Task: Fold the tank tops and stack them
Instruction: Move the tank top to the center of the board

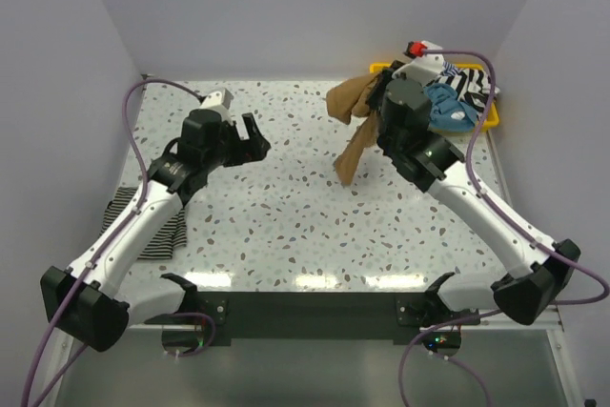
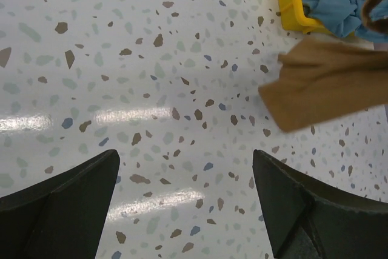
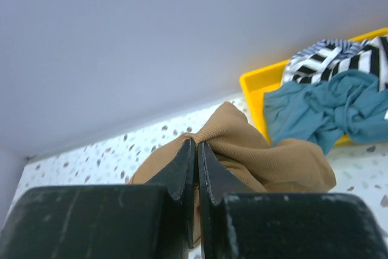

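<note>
My right gripper (image 3: 197,144) is shut on a bunched fold of the plain tan-brown tank top (image 3: 248,150). In the top view that top (image 1: 351,131) hangs from the right gripper (image 1: 375,110) above the table, left of the tray; the left wrist view shows it (image 2: 321,89) too. A light blue top (image 1: 448,107) (image 3: 321,107) and a black-and-white striped one (image 1: 469,83) (image 3: 339,59) lie in the tray. Another striped top (image 1: 162,235) lies flat at the near left, partly under my left arm. My left gripper (image 1: 255,140) (image 2: 185,156) stands open over bare table, holding nothing.
The yellow tray (image 1: 491,121) (image 3: 254,89) (image 2: 288,10) sits at the table's back right corner. White walls close in the back and both sides. The speckled tabletop (image 1: 286,207) lies between the two arms.
</note>
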